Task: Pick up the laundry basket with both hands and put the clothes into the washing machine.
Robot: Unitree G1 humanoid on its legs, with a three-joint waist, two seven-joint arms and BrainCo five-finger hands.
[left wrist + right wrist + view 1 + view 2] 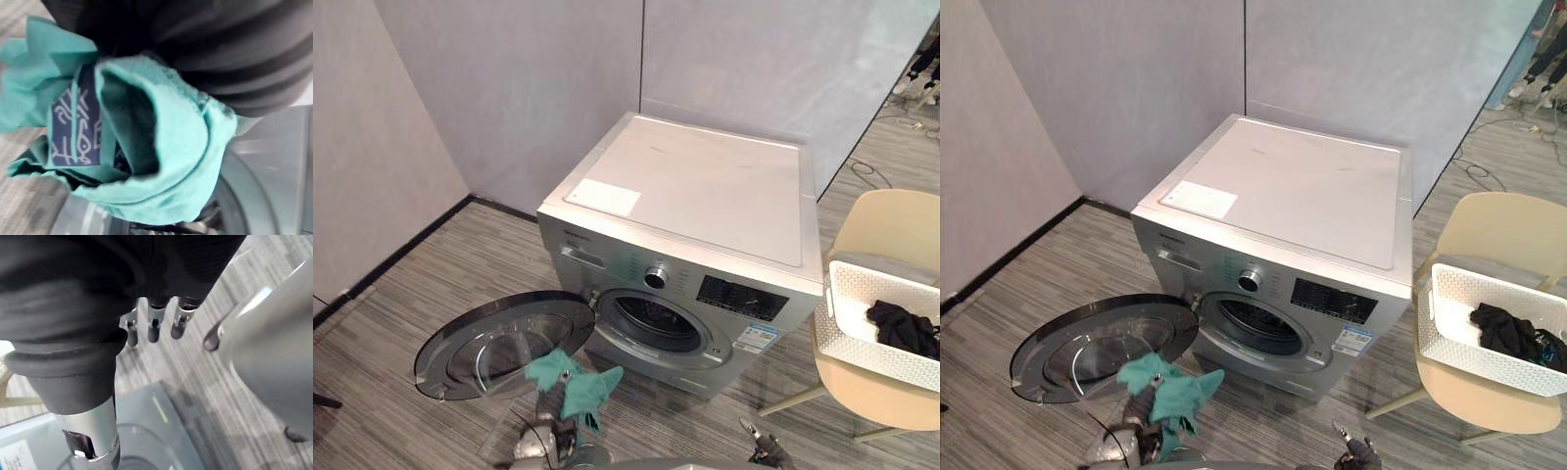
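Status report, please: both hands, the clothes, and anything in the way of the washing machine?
Left hand carries teal cloth by the open door; right hand open, empty. Basket on chair, dark clothes inside. Drum opening unblocked.

Left hand [1139,409] low in front, fingers closed on a teal garment [1173,392] — right hand [761,448] low alongside, fingers [153,329] loosely extended, empty
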